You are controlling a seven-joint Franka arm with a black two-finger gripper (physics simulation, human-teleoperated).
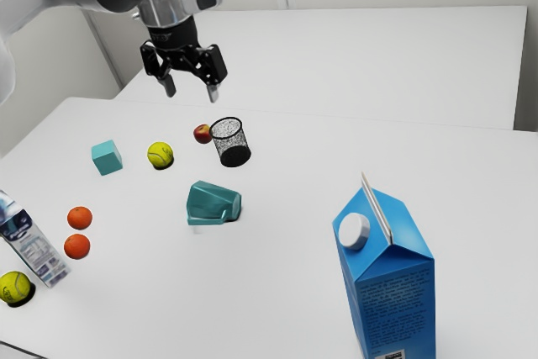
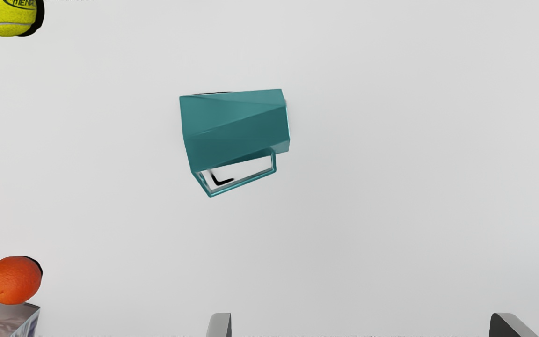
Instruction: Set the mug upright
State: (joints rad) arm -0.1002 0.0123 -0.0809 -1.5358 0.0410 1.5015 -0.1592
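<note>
Claw [image 1: 192, 92] spread, empty. Mug [image 1: 210, 201] on side, exterior view's left of carton [image 1: 393, 300]; off-centre pinch could roll it.

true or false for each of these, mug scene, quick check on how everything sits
1. The teal faceted mug lies on its side. True.
2. The black two-finger gripper is shut on the mug. False: the gripper is open, away from the mug.
3. The blue carton with the white cap stands upright. True.
4. The red apple is inside the black mesh cup. False: the apple is outside the cup.
</note>
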